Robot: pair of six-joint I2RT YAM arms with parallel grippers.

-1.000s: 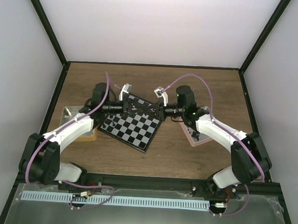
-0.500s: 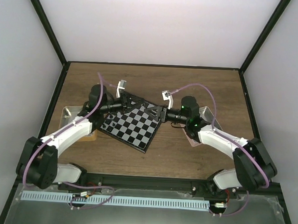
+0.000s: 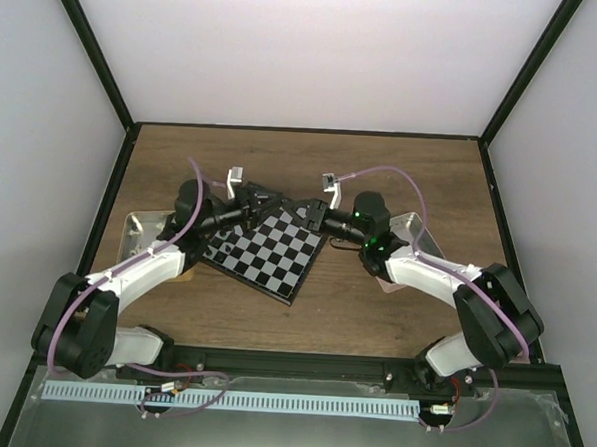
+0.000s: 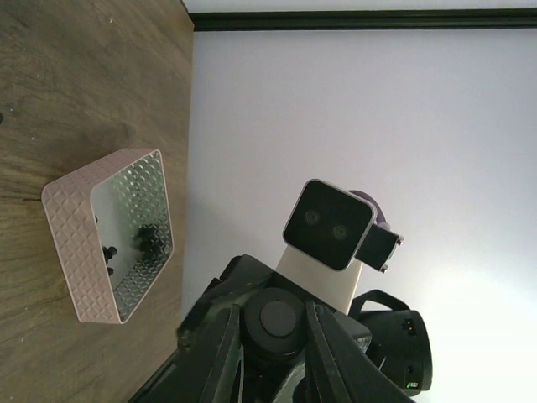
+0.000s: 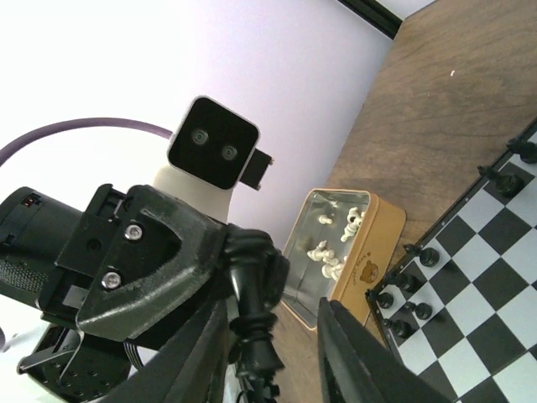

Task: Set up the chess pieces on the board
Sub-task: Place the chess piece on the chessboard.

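Over the wooden table [image 3: 401, 169], at the board's [image 3: 267, 257] far edge, a black chess piece [image 5: 256, 336] is held in the left jaws; the right jaws are spread around it, not touching.

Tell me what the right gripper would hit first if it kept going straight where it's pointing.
Most likely the black chess piece between the open jaws of the right gripper; the left gripper faces it just behind. Depth is unclear.

Pink tray [image 4: 71, 243], tan tray [image 5: 369, 252] rest on table [image 3: 382, 168].
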